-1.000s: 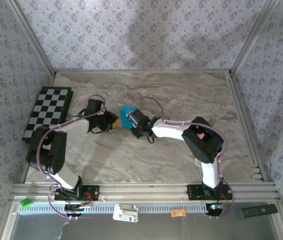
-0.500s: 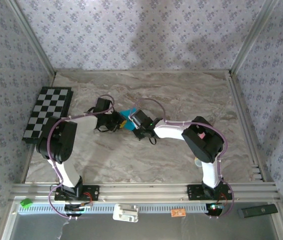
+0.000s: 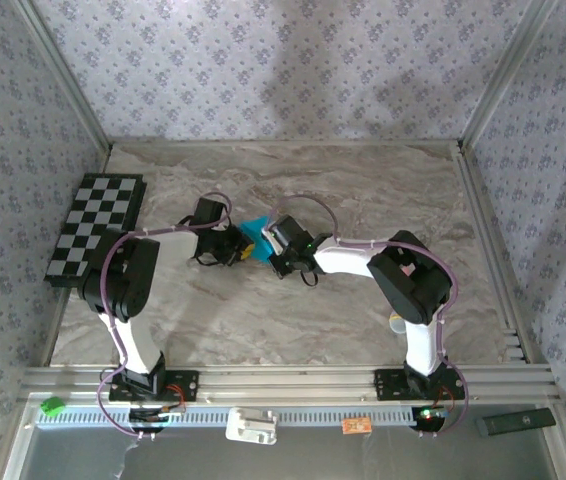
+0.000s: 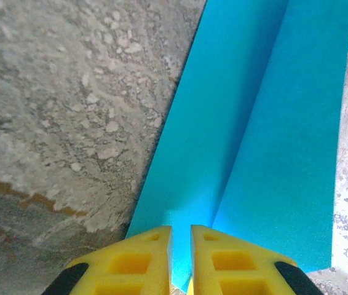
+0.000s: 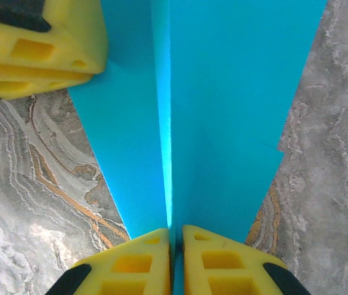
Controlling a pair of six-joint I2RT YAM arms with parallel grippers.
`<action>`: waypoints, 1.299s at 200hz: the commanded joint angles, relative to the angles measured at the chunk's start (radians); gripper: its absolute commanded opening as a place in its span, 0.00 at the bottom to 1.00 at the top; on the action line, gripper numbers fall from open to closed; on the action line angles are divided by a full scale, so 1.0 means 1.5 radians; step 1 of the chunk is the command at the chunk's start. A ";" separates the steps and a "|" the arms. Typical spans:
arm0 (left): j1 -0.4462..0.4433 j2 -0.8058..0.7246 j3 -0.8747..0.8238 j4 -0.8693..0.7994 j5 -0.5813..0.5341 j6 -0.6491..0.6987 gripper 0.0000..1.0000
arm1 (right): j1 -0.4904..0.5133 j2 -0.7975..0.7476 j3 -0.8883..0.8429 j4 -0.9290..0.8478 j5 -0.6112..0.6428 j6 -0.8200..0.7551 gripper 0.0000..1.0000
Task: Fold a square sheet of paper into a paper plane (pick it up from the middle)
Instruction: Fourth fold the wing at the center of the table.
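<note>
Lying flat at the left edge of the grey marble tabletop (image 3: pixel 383 190), a black-and-white checkered board (image 3: pixel 95 228), right beside the left arm's elbow. Near the middle, a thin teal-blue creased sheet of paper (image 3: pixel 256 232), under the left yellow fingers (image 4: pixel 143 261) and pinched on its centre crease by the right yellow fingers (image 5: pixel 140 264), both squeezed nearly closed.

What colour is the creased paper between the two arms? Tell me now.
Plain teal-blue. The paper shows best in the right wrist view.
</note>
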State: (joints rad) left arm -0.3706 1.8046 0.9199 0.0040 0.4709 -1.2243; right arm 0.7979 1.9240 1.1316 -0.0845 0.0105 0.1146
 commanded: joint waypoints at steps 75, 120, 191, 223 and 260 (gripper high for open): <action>-0.008 0.038 0.006 -0.031 0.005 -0.004 0.18 | 0.014 -0.029 0.017 -0.057 0.093 -0.013 0.26; -0.008 0.039 0.006 -0.035 0.005 -0.003 0.18 | 0.026 -0.031 0.020 -0.062 0.115 -0.031 0.30; -0.007 0.036 0.005 -0.038 0.007 -0.001 0.18 | 0.033 -0.016 0.028 -0.064 0.129 -0.037 0.25; -0.007 0.035 0.005 -0.039 0.008 0.000 0.18 | 0.032 -0.018 0.028 -0.063 0.123 -0.040 0.18; -0.006 0.032 0.004 -0.042 0.007 0.002 0.18 | 0.026 -0.020 0.024 -0.059 0.083 -0.040 0.13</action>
State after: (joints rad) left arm -0.3756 1.8313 0.9249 0.0006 0.4858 -1.2243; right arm 0.8421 1.9049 1.1511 -0.1543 0.1726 0.0616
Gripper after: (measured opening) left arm 0.181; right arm 0.137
